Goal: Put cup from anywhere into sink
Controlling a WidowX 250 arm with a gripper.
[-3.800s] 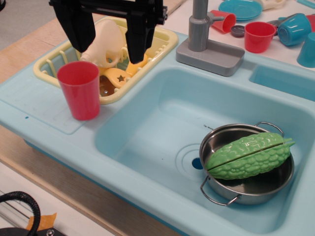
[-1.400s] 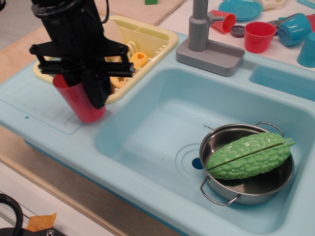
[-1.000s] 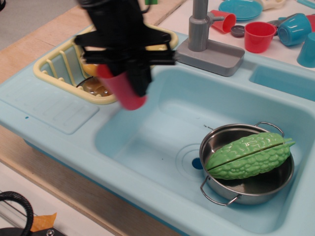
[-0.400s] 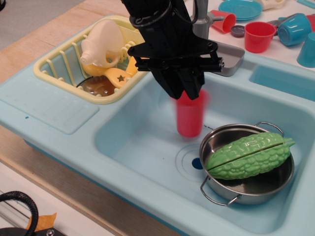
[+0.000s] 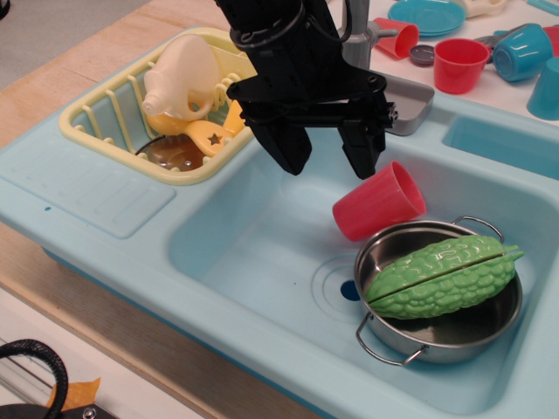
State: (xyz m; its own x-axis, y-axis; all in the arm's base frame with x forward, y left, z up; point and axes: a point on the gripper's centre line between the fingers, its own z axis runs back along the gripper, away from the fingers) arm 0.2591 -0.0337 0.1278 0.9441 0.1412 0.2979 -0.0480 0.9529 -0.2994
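The tall red cup (image 5: 379, 202) lies on its side inside the light-blue sink (image 5: 253, 236), leaning against the rim of the steel pot (image 5: 441, 342). My black gripper (image 5: 327, 159) hangs open and empty just above the basin, up and left of the cup, not touching it. The grey faucet (image 5: 354, 44) stands behind the gripper.
A green bitter gourd (image 5: 441, 275) fills the pot beside the drain (image 5: 349, 290). A yellow dish rack (image 5: 113, 113) with a cream jug (image 5: 179, 74) sits at the left. Squat red cups (image 5: 458, 64), blue cups (image 5: 522, 51) and a blue plate (image 5: 428, 15) stand behind the sink.
The gripper carried the cup from beside the rack over the basin, then opened. The cup dropped and tipped onto its side against the pot.
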